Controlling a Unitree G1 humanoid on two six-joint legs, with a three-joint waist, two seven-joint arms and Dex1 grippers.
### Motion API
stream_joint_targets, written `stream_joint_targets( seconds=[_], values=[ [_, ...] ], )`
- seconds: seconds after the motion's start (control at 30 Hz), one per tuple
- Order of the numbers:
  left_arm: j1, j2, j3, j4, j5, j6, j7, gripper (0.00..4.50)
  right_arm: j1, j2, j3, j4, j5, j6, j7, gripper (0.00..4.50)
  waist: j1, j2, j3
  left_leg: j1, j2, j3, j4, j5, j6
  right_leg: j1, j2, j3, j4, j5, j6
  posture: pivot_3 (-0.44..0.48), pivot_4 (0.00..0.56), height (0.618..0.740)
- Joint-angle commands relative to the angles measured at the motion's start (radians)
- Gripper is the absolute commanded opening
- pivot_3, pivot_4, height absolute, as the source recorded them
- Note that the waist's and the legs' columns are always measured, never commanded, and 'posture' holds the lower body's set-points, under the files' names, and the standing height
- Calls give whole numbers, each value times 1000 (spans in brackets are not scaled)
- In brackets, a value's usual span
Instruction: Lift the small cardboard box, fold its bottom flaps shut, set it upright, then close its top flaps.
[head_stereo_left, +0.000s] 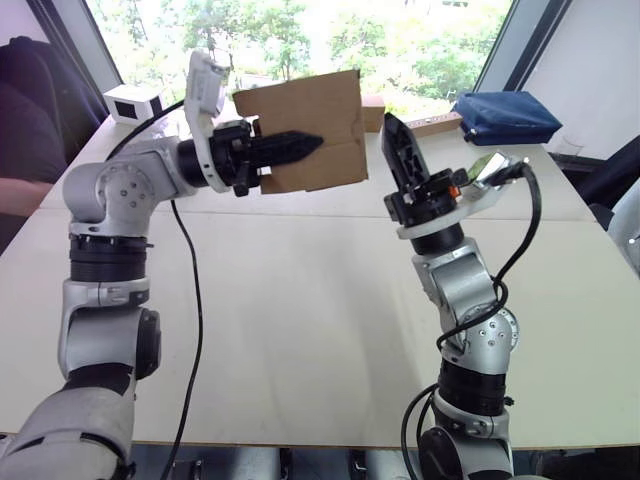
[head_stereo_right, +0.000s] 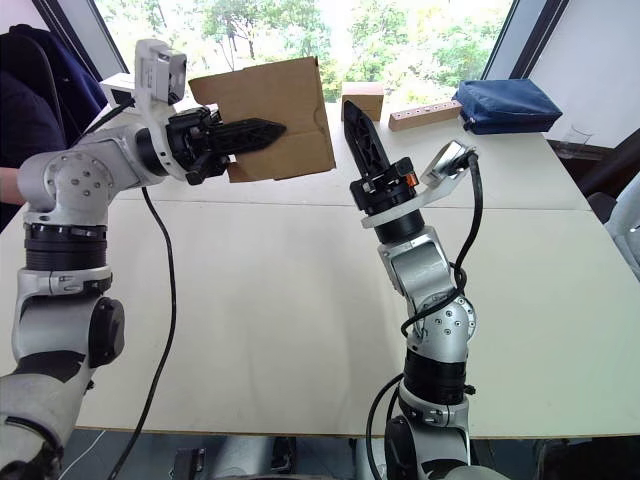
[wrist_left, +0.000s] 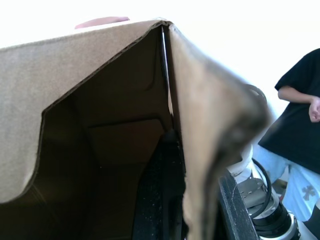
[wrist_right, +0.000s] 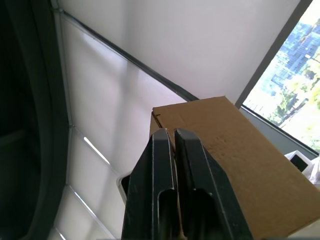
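The small cardboard box (head_stereo_left: 312, 130) hangs in the air above the far part of the table (head_stereo_left: 300, 300). The left gripper (head_stereo_left: 300, 146) holds it by one wall — one finger outside, one inside. The right gripper (head_stereo_left: 400, 150) stands just beside the box, fingers closed together and holding nothing. The carton looks light and thin-walled; judged liable to buckle under a hard pinch. Grip near a folded corner — press the bottom flaps (wrist_left: 125, 140) along their creases.

office or lab room, large pale bench (head_stereo_left: 300, 330), big windows (head_stereo_left: 330, 40) onto trees, office chair (head_stereo_left: 25, 110), blue bag (head_stereo_left: 505, 117), seated person (wrist_left: 300, 125) nearby
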Motion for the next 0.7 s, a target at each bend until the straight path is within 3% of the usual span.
stream_joint_targets(
  seconds=[0.03,0.33,0.7],
  values=[
    [-5,6,29,-41,-25,-1,2,0,-11,-14,1,-13,-28,-19,-1,11,1,0,0,0,0,0,0,0,0,0,0,0,0,0,0,0,150,740],
    [-1,10,3,-41,-17,3,-15,0,-23,-120,85,-14,-96,71,78,11,0,0,0,0,0,0,0,-1,2,0,0,0,0,0,0,0,150,740],
    [22,19,-62,-82,16,0,-54,0,8,-134,149,-33,-156,123,130,11,2,0,0,0,0,0,0,-1,2,0,0,0,0,0,0,0,150,740]
  ],
)
